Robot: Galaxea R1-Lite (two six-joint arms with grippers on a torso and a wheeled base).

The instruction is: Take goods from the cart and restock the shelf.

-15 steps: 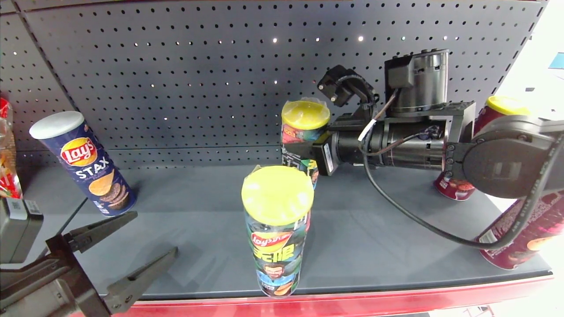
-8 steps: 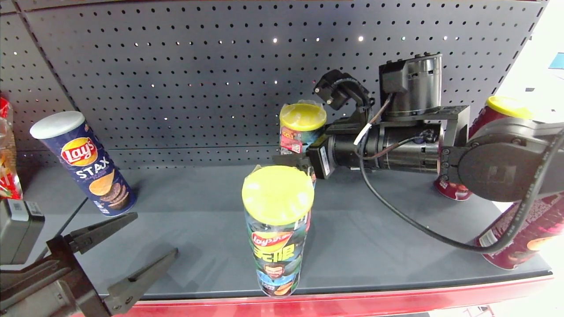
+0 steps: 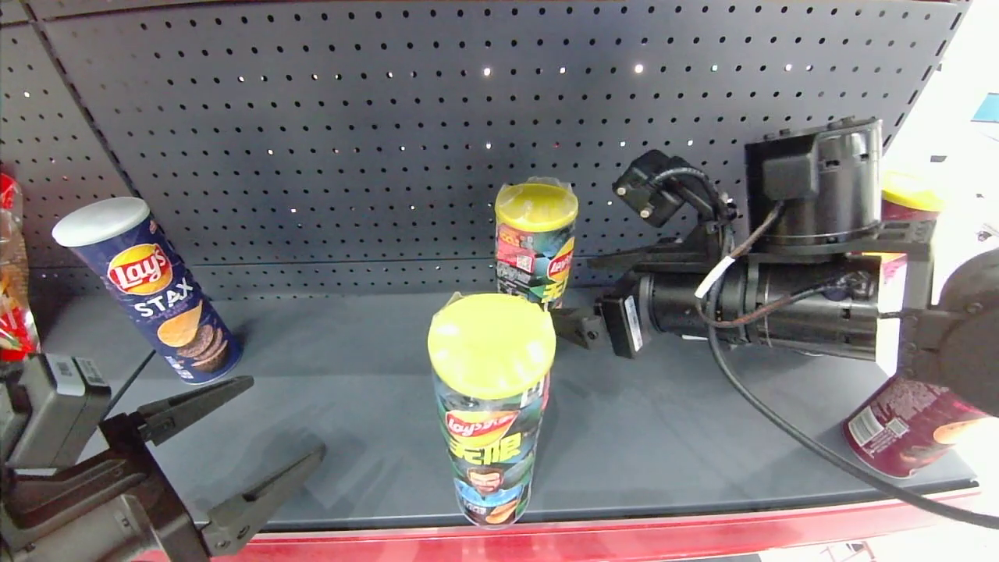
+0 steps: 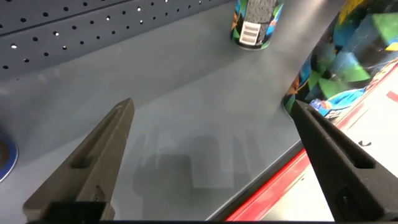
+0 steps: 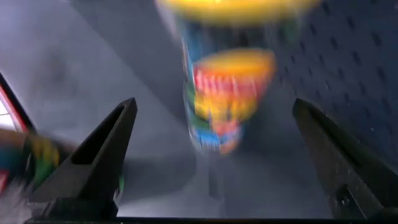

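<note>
right gripper (image 3: pixel 591 293): fingers spread wide, holding nothing.
rear crisp can (image 3: pixel 537 242), cylindrical, yellow lid, multicoloured wrap: upright on the grey metal shelf (image 3: pixel 663 421), just ahead of the right gripper, in line with its finger gap.
front crisp can (image 3: pixel 490 406), same kind: upright at the shelf edge, between both grippers.
left gripper (image 3: pixel 269 425): spread, empty, near the shelf front.

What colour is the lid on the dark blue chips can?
White lid on the dark blue chips can; the head view shows it best.
</note>
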